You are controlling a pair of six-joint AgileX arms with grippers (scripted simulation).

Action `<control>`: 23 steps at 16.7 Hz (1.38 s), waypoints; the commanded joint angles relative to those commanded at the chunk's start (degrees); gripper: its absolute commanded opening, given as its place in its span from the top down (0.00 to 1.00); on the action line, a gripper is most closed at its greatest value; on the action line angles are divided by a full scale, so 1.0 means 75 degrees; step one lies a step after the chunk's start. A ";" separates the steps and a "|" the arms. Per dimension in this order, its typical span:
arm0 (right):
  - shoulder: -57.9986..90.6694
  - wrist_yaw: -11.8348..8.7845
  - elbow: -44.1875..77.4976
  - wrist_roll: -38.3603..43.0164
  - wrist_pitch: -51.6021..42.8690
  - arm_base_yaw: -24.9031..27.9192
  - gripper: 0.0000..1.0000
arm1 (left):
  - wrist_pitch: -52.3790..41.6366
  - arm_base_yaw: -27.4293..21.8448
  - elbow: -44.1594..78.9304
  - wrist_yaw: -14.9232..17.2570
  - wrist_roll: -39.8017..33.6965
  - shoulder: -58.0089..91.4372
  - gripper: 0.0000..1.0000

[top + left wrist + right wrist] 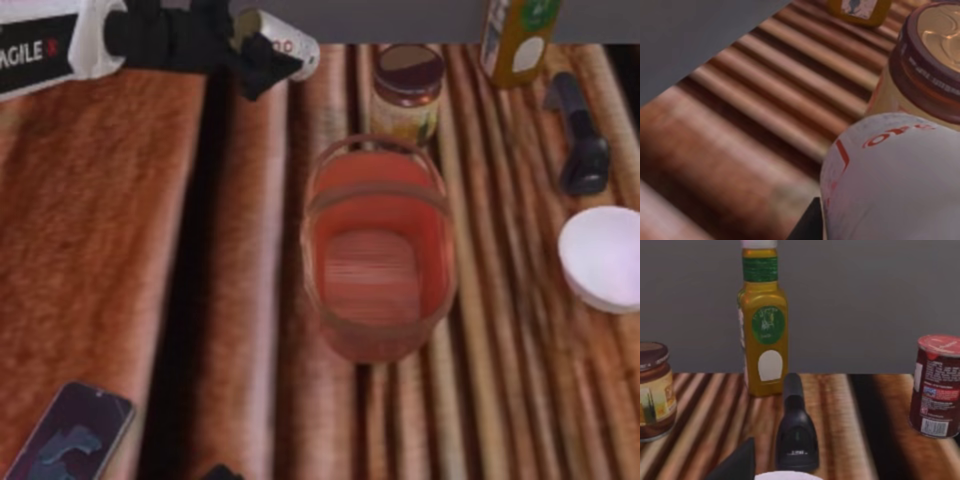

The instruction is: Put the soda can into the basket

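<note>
The soda can (pixel 290 45), white-silver with red print, is held tilted above the table's far edge with my left gripper (pixel 265 55) shut on it. It hangs left of the glass jar and beyond the basket. In the left wrist view the can (pixel 895 180) fills the near corner, and one dark finger (pixel 810 225) presses its side. The red-orange woven basket (pixel 440 290) stands empty at mid-table, its hoop handle (pixel 378 190) arching across it. My right arm is outside the top view. Its wrist view shows one finger (pixel 740 462) set wide, gripping nothing.
A dark-lidded glass jar (pixel 407 90) stands just beyond the basket. A yellow-green bottle (pixel 515 35), a black scanner (pixel 580 140) and a white bowl (pixel 605 258) are on the right. A phone (pixel 70 435) lies front left. A dark red canister (pixel 937 385) shows in the right wrist view.
</note>
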 joint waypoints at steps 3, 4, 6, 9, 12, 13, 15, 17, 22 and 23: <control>0.0000 0.0000 0.0000 0.0000 0.0000 0.0000 0.00 | 0.2388 -0.0261 -0.1179 0.1396 -0.0779 -0.0717 1.00; 0.0000 0.0000 0.0000 0.0000 0.0000 0.0000 0.00 | 0.3114 -0.0343 -0.1557 0.1833 -0.1026 -0.0941 1.00; 0.0000 0.0000 0.0000 0.0000 0.0000 0.0000 0.00 | 0.4403 -0.0495 -0.2265 0.2636 -0.1484 -0.1349 1.00; 0.0000 0.0000 0.0000 0.0000 0.0000 0.0000 0.00 | 0.5792 -0.0673 -0.3125 0.3577 -0.2033 -0.1821 1.00; 0.0000 0.0000 0.0000 0.0000 0.0000 0.0000 0.00 | 0.6449 -0.0769 -0.3597 0.4073 -0.2327 -0.2070 1.00; 0.0000 0.0000 0.0000 0.0000 0.0000 0.0000 0.00 | 0.6506 -0.0777 -0.3640 0.4118 -0.2354 -0.2093 1.00; 0.0000 0.0000 0.0000 0.0000 0.0000 0.0000 0.00 | 0.6506 -0.0777 -0.3640 0.4118 -0.2354 -0.2093 1.00; 0.0000 0.0000 0.0000 0.0000 0.0000 0.0000 0.00 | 0.6495 -0.0735 -0.3616 0.4106 -0.2336 -0.2059 1.00; 0.0000 0.0000 0.0000 0.0000 0.0000 0.0000 0.00 | 0.7359 -0.0689 -0.3835 0.4140 -0.2357 -0.1396 1.00; 0.0000 0.0000 0.0000 0.0000 0.0000 0.0000 0.00 | 0.7704 -0.0664 -0.3916 0.4138 -0.2361 -0.1174 1.00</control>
